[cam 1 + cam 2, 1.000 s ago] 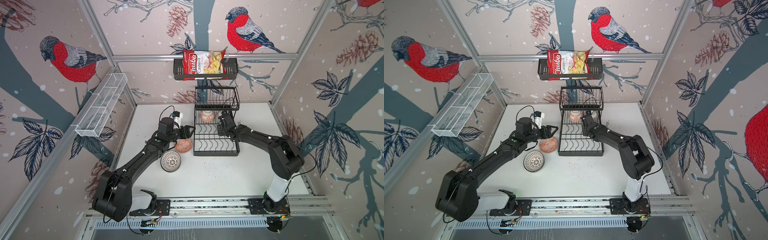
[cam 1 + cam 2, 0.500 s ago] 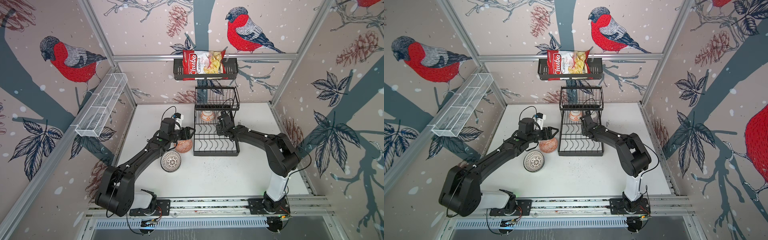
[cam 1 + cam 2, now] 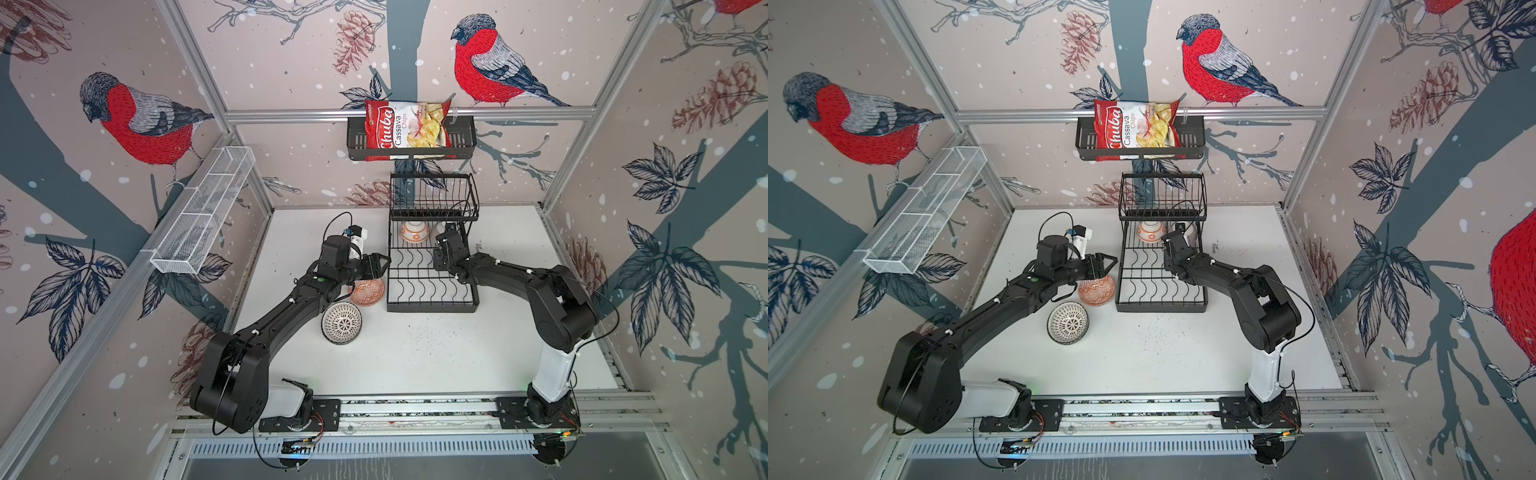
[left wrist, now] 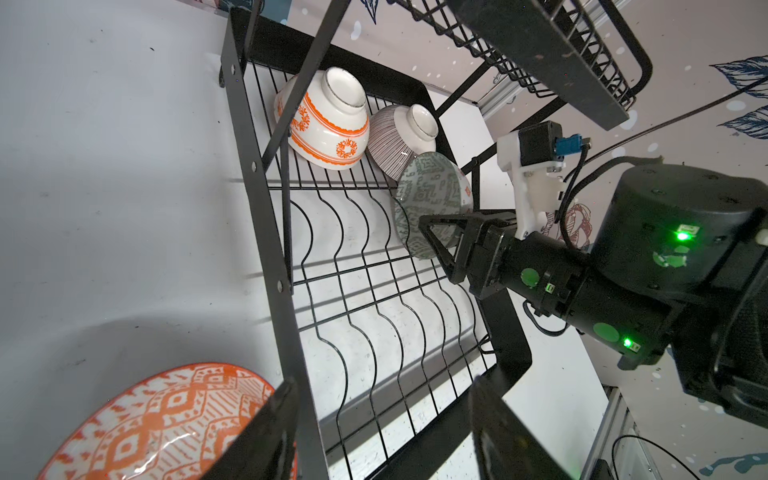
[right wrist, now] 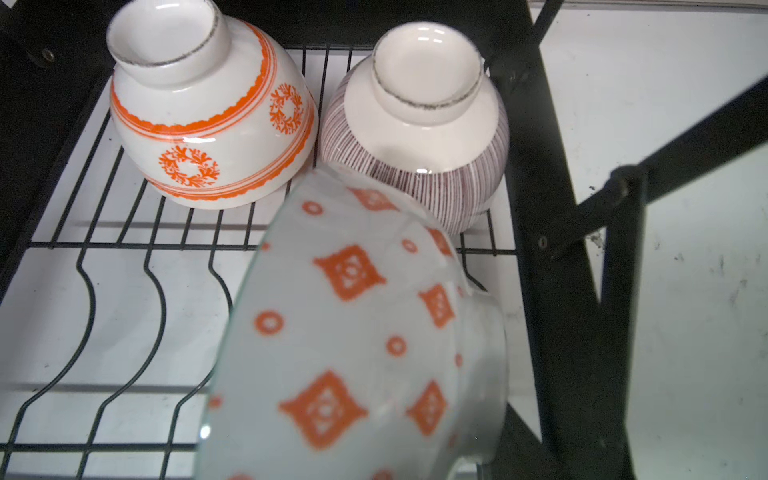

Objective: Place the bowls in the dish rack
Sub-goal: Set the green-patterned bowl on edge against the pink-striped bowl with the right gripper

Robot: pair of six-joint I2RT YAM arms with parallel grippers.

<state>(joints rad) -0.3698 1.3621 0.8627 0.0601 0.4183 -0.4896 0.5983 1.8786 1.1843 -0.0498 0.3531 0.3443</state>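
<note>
Judging by how things lie, the job is near its middle. Two bowls sit upside down, side by side, at the far end of the rack's (image 3: pixel 432 308) lower tier: the floral bowl (image 5: pixel 208 124) and the lined bowl (image 5: pixel 419 145). A third, the green bowl (image 4: pixel 428 195), is tipped on edge over the wavy wires just in front of the lined bowl. The right claw (image 4: pixel 434 239) pinches its rim, jaws closed on it; whether it already rests on the wires I cannot tell. Two more wait upright on the desk (image 3: pixel 436 353) to the left of the rack: the orange bowl (image 3: pixel 368 291) just beside the rack, and the dotted bowl (image 3: pixel 341 322) near it, toward the robot. The left claw (image 3: pixel 377 266) hangs above the orange bowl with its jaws well apart and nothing between them, so that bowl looks like the next to go. The desk is white and flat, flecked with dark specks and scuffs. Around it stand walls papered with red-breasted birds, pine cones and leaves on an aluminium frame. A white basket (image 3: pixel 203 212) hangs on the left wall, and a black shelf (image 3: pixel 461 137) on the back wall carries a chips bag (image 3: pixel 405 129).
</note>
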